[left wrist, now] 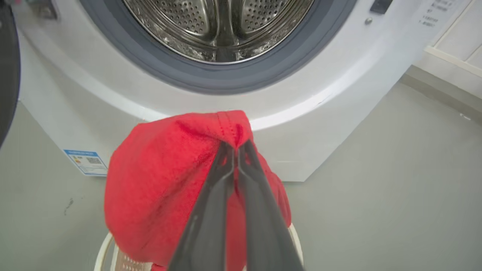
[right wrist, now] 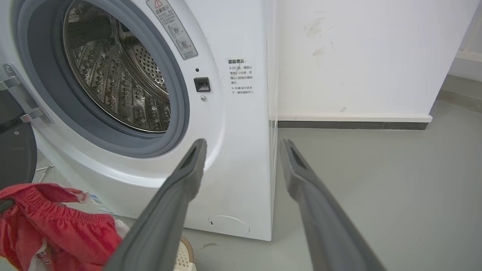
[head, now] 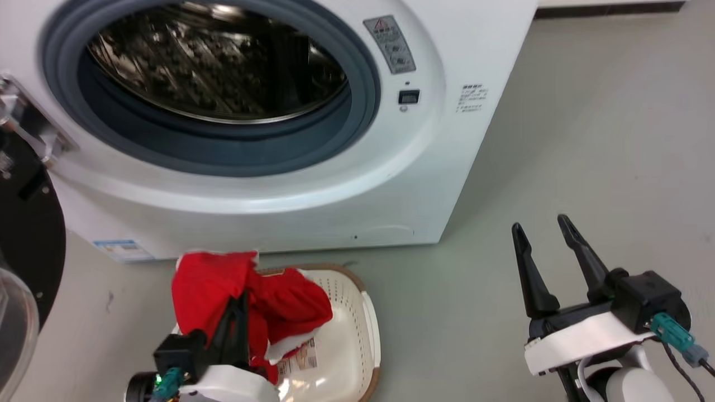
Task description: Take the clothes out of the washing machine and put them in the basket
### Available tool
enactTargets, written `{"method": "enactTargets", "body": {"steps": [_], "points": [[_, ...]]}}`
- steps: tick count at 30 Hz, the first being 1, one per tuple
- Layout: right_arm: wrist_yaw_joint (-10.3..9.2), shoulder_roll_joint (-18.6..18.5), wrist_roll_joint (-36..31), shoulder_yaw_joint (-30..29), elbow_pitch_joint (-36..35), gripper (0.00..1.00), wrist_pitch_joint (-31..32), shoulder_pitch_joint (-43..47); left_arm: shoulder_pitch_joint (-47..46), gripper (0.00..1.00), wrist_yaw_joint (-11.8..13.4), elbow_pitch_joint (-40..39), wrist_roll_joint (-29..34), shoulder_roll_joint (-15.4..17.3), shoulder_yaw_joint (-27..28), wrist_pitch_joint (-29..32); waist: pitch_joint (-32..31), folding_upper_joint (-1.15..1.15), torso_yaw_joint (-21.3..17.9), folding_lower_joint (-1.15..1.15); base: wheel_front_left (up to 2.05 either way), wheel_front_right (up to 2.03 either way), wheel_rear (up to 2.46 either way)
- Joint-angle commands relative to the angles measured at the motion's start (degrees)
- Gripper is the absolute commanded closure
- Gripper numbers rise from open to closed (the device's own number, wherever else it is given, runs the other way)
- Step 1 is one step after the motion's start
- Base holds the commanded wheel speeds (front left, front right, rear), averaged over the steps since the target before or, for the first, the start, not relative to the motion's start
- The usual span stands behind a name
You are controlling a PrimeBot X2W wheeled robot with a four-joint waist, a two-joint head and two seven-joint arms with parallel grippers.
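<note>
Above cream perforated plastic basket (head: 373,335), left hand (left wrist: 236,146) pinched on soft red fabric clothes (left wrist: 165,177) at bunched fold; looks light, floppy; right hand (head: 540,223) wide, empty

**Three Views Set Around the Washing Machine's Front**

The head view is taken from above, tilted forward and down at the washing machine (head: 313,184). The drum opening (head: 218,61) is cut by the top edge, and the basket (head: 373,335) is seen close below.

The left wrist view is taken low and near, along the left gripper (left wrist: 237,145), facing the machine's front almost squarely. Its middle is blocked by the clothes (left wrist: 162,180).

The right wrist view is taken from further right, along the right gripper (right wrist: 244,142), facing the machine's right corner obliquely, with a wall (right wrist: 357,56) behind.

The drum opening, the grey door ring (head: 360,109) and the clothes are shared by all three views.
</note>
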Motion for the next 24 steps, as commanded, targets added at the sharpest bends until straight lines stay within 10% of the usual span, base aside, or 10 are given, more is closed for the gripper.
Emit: {"method": "enactTargets", "body": {"steps": [1, 24], "points": [[-0.02, 0.03, -0.09, 0.10, -0.27, 0.00, -0.28, -1.19, -1.44, 1.00, -0.24, 1.78, -0.24, -0.16, -0.17, -0.55, 3.60, 0.00, 0.20, 0.00, 0.00, 0.00, 0.00], [-0.02, 0.04, 0.64, 5.31, 0.92, 0.00, -3.57, -13.61, -31.73, 1.00, -4.77, 46.20, 3.43, -0.19, -3.23, -2.89, 28.84, 0.00, -5.03, 0.00, 0.00, 0.00, 0.00]]}}
